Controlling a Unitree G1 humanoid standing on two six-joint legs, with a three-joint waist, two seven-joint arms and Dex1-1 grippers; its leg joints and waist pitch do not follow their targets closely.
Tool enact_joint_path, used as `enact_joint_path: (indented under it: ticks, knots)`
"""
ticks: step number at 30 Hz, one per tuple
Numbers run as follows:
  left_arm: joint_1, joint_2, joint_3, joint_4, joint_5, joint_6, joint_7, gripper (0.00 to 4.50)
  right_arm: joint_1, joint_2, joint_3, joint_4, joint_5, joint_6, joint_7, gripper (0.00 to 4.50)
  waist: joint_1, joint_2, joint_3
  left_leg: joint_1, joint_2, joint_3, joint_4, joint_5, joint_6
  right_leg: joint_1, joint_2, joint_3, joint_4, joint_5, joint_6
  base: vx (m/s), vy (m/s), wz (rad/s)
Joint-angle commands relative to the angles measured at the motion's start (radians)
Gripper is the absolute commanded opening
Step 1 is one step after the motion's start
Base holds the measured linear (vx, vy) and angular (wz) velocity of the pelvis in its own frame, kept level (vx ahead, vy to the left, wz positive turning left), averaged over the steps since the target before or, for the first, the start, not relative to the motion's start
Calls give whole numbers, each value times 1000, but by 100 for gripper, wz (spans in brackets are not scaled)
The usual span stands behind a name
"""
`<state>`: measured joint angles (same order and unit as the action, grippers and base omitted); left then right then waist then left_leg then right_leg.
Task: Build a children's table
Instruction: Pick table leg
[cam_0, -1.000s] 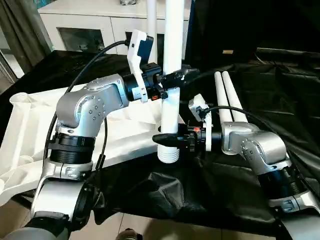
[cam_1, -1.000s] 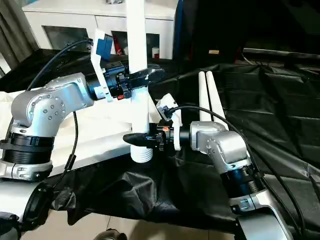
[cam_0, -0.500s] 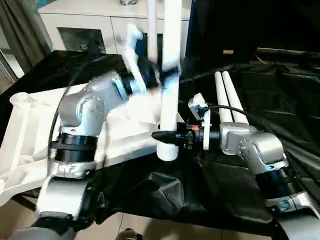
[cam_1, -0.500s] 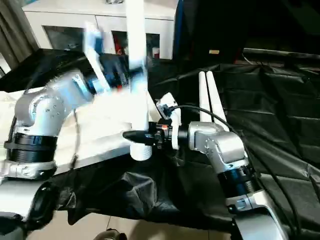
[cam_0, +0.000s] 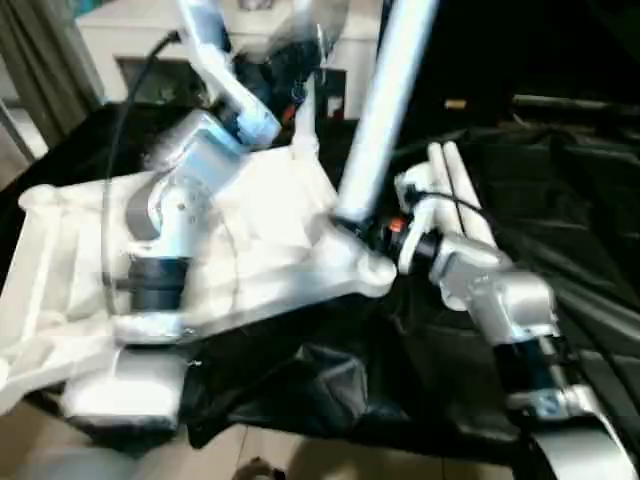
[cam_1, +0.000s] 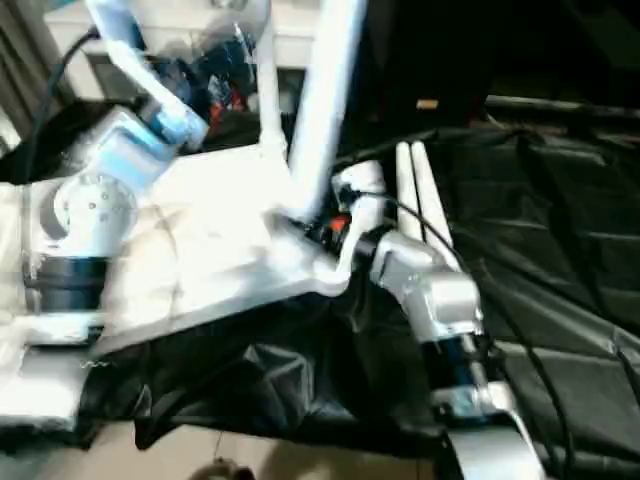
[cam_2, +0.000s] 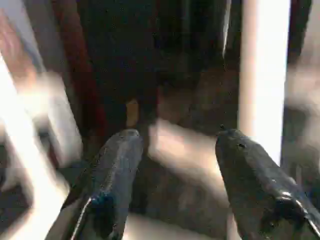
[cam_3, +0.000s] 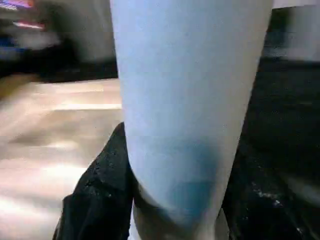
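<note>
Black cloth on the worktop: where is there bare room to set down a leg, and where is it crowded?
The black cloth lies bare beyond the two spare legs, on the robot's right, and in front of the tabletop, near the edge. It is crowded at the middle: the right gripper clamps the tilted leg at the tabletop's corner, with the left gripper open above.

The leg runs off the top edge, its foot hidden.

No readable text, no labels, no brands, no numbers, no signs on anything in view
</note>
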<state>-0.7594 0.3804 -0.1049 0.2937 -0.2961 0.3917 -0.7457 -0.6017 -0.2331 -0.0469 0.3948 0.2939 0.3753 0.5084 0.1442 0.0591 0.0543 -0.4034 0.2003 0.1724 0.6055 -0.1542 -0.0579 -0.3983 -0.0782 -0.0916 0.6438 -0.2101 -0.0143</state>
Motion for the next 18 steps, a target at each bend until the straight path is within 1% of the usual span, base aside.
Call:
enact_joint_path:
  ticks: [1,2,3,4,5,6,7,8,9,10,11,12,13,14,15,16,17,18]
  knots:
    - [25,11,-91,-12,22,33,-104,277,-2,-8,-19,-8,-22,-22,-27,191,-8,5,-88,29,24,-11,-57,-130,-42,50,-62,54,-70,-34,-149,0,0,0]
    - [25,11,-91,-12,22,33,-104,277,-2,-8,-19,-8,-22,-22,-27,191,-8,5,-88,29,24,-11,-57,-130,-42,50,-62,54,-70,-34,-149,0,0,0]
    - [25,11,-91,-12,22,33,-104,277,-2,-8,-19,-8,-22,-22,-27,191,-8,3,-90,23,23,-12,-57,-118,-31,54,-62,52,-64,13,-169,0,0,0]
    - [43,27,-124,-18,18,50,-146,277,8,-17,-17,-19,-23,-16,-18,191,-8,1,-90,22,23,-12,-56,-123,-21,56,-65,52,-63,34,-186,0,0,0]
    - [53,37,-162,-3,34,48,-177,277,19,-26,-13,-34,-20,-2,-1,191,-10,1,-86,21,22,-10,-57,-142,-13,55,-66,52,-67,16,-194,0,0,0]
    - [55,40,-188,22,52,43,-191,277,27,-32,-6,-42,-20,-1,10,191,-8,-1,-85,23,22,-10,-57,-154,-10,56,-66,52,-70,-4,-192,0,0,0]
    - [55,40,-188,22,52,43,-191,277,27,-32,-6,-42,-20,-1,10,191,-10,-1,-82,24,22,-9,-59,-173,-8,56,-66,53,-74,-48,-186,0,0,0]
    - [51,33,-206,63,76,26,-192,277,31,-34,-2,-47,-18,3,18,191,-11,-1,-82,24,22,-9,-59,-176,-9,57,-67,53,-75,-62,-183,0,0,0]
    - [42,25,-224,116,103,14,-183,277,34,-35,5,-52,-18,4,24,191,-11,1,-81,25,22,-9,-60,-182,-12,56,-66,54,-79,-89,-173,0,0,0]
    - [35,19,-236,152,125,3,-182,277,34,-33,9,-49,-20,-4,25,191,-13,0,-79,26,21,-9,-61,-196,-14,55,-64,53,-84,-117,-161,0,0,0]
    - [35,19,-236,152,125,3,-182,277,34,-33,9,-49,-20,-4,25,191,-15,1,-81,26,22,-10,-62,-199,-17,56,-66,53,-84,-128,-155,0,0,0]
    - [34,20,-241,161,134,7,-188,277,34,-31,11,-48,-21,-7,25,191,-14,1,-82,27,22,-11,-62,-198,-19,55,-67,53,-84,-127,-157,0,0,0]
    - [37,22,-251,170,147,28,-205,277,33,-25,15,-45,-25,-13,23,191,-18,8,-82,27,26,-14,-63,-205,-23,53,-66,53,-82,-109,-169,0,0,0]
    - [40,23,-254,168,148,34,-209,277,34,-23,16,-46,-26,-13,23,191,-18,12,-83,28,26,-14,-63,-209,-24,52,-66,53,-80,-101,-174,0,0,0]
    - [44,26,-257,164,150,40,-212,277,35,-20,17,-47,-29,-13,23,191,-18,12,-83,28,26,-14,-63,-209,-24,52,-66,53,-80,-101,-174,0,0,0]
    - [48,29,-261,160,150,47,-215,277,36,-18,19,-49,-31,-12,25,191,-21,8,-83,26,25,-14,-62,-205,-20,55,-67,52,-79,-78,-189,0,0,0]
    - [48,29,-261,160,150,47,-215,277,36,-18,19,-49,-31,-12,25,191,-22,8,-84,25,24,-13,-61,-198,-16,54,-67,53,-77,-60,-197,0,0,0]
    - [56,34,-270,158,154,45,-215,260,39,-14,23,-56,-30,-9,28,191,-22,11,-84,25,24,-13,-61,-199,-13,55,-66,52,-77,-53,-199,0,0,0]
